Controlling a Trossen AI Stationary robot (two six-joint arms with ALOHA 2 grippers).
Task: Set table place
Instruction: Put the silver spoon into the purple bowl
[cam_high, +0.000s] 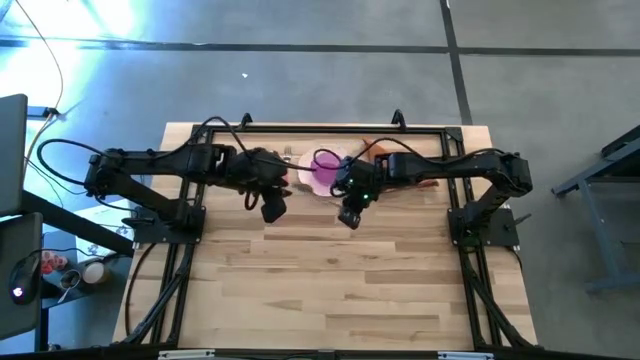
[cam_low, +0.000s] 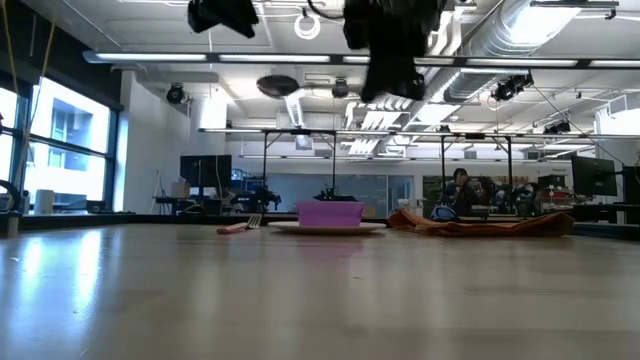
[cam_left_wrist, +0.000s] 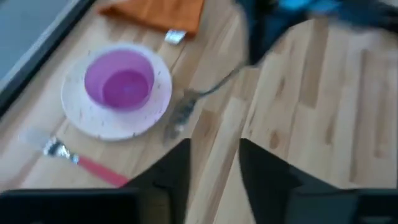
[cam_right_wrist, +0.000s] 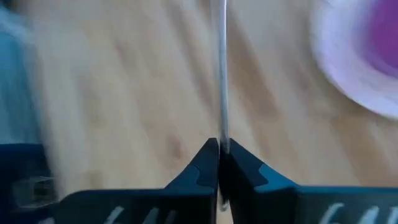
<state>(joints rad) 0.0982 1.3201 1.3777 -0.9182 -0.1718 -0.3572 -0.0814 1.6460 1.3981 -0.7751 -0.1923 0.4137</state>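
Note:
The white plate (cam_high: 318, 178) lies at the table's far middle, with the purple bowl (cam_high: 326, 161) standing on it. The pink-handled fork (cam_left_wrist: 93, 167) lies flat on the wood beside the plate. The rust-orange napkin (cam_left_wrist: 157, 12) lies beyond the plate, toward the table's right. My right gripper (cam_right_wrist: 219, 155) is above the table just near of the plate and is shut on the silver spoon (cam_left_wrist: 183, 112). My left gripper (cam_left_wrist: 214, 163) is open and empty, above the table to the left of my right gripper (cam_high: 348, 215). My right gripper pinches the spoon's thin handle (cam_right_wrist: 221, 127) between its two fingertips. The handle runs straight out ahead, along the fingers. The spoon's bowl end (cam_left_wrist: 179, 119) sticks out beyond the gripper, next to the plate's rim. No spoon shows on the table in the low view.
The black metal frame (cam_high: 320, 128) runs along the table's far edge behind the plate. Bare wooden planks (cam_high: 330, 290) fill the near half of the table. In the low view a person (cam_low: 458, 185) sits far back in the room.

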